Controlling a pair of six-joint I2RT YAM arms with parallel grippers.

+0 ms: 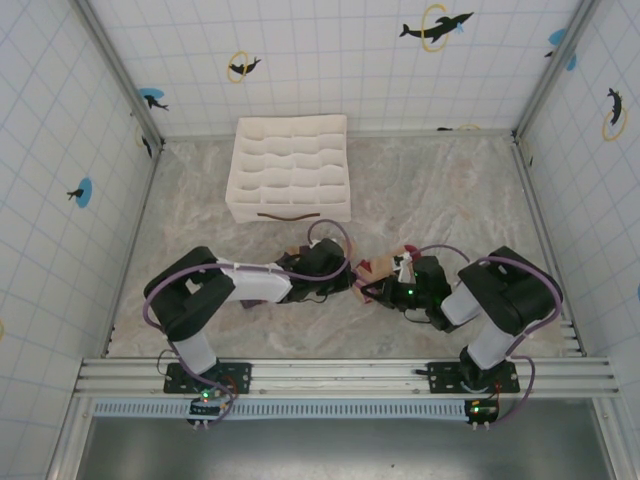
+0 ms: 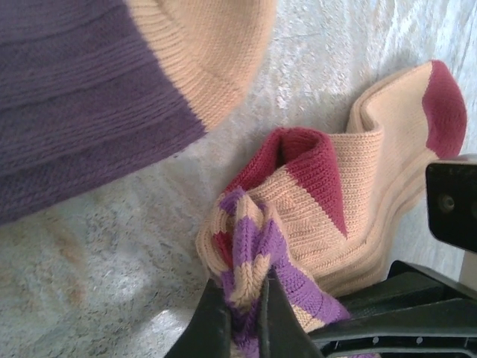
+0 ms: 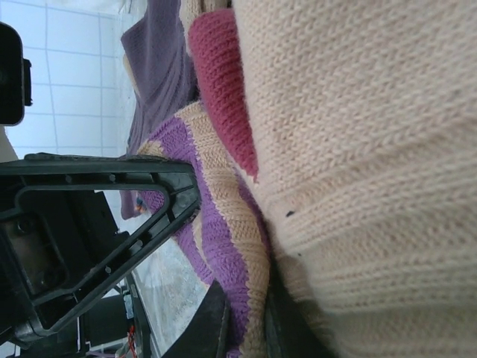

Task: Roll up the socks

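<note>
The beige sock (image 2: 373, 171) lies crumpled on the table, its dark red toe at the far right. My left gripper (image 2: 242, 287) is shut on its purple-and-beige striped cuff (image 2: 250, 239). Beside it, at upper left, lies the purple sock (image 2: 74, 97) with its tan toe. In the right wrist view the beige sock (image 3: 358, 149) is pressed close. My right gripper (image 3: 246, 298) is opening with the same striped cuff (image 3: 223, 224) between its fingers. From above, the left gripper (image 1: 352, 278) and right gripper (image 1: 380, 287) meet tip to tip over the socks (image 1: 386, 264).
The white gridded organiser box (image 1: 290, 168) stands at the back, left of centre, just behind the left gripper. Tiled walls close in the marbled table (image 1: 450, 190) on three sides. The left gripper's black finger frame (image 3: 112, 216) sits close beside the right gripper.
</note>
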